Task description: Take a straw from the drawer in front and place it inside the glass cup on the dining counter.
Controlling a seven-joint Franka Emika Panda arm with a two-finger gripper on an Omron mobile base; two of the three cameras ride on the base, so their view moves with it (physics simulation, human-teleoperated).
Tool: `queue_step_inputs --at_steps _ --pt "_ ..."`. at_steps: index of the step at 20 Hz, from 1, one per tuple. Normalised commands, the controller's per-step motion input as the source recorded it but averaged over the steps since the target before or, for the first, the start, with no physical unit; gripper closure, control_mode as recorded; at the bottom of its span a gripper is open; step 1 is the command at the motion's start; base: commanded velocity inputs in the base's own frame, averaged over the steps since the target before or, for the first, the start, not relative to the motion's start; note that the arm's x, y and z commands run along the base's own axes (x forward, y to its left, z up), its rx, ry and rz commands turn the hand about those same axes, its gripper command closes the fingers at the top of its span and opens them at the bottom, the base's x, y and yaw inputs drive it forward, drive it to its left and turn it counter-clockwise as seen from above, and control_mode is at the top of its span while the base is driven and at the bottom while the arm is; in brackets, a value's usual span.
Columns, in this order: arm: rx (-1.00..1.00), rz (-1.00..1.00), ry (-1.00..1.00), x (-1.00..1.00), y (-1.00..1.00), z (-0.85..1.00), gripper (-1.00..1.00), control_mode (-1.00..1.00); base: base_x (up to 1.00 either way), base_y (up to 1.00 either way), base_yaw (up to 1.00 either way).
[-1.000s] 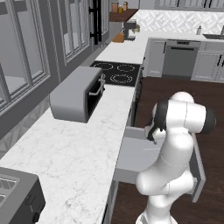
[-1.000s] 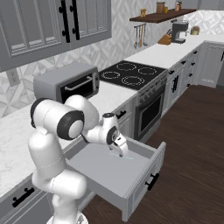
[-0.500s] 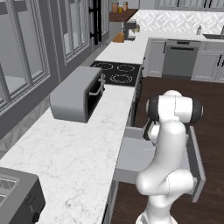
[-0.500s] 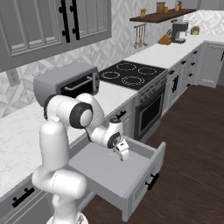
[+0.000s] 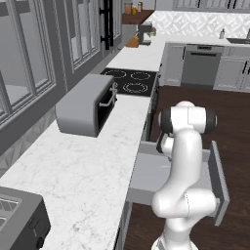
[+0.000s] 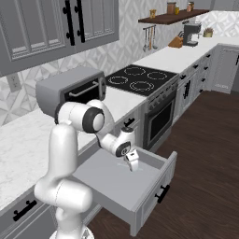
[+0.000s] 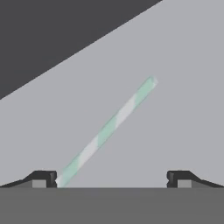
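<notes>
The drawer (image 6: 105,179) stands pulled out below the marble worktop, its floor plain grey; in the left base view the drawer (image 5: 145,172) is partly hidden by my arm. My gripper (image 6: 132,164) hangs low inside it, pointing down. In the hand view a thin straw (image 7: 109,129) with pale green and white stripes lies flat on the drawer floor, slanting from upper right to lower left. My gripper (image 7: 111,178) is open just above it, and the straw's lower end runs beside the left fingertip (image 7: 43,177). The glass cup and the dining counter are out of view.
A grey toaster oven (image 5: 85,105) sits on the marble worktop (image 5: 83,171), with a black cooktop (image 6: 140,79) and its oven (image 6: 161,116) beyond. The drawer's front panel (image 5: 218,183) juts over the dark wood floor (image 6: 205,177). A dark appliance (image 5: 19,222) is at the near left.
My arm has reached forward, away from the base, and the hand has sunk a little deeper into the drawer. The jaws have stayed open.
</notes>
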Motion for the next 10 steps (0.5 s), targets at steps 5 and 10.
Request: queue_step_inputs --at_steps 5,10 --pt "0.00 -0.10 -0.04 0.09 0.00 -0.22 -1.00 -1.00 0.00 0.00 0.00" --pt "0.00 -0.09 -0.03 0.34 0.00 -0.06 -1.00 -1.00 0.00 0.00 0.00"
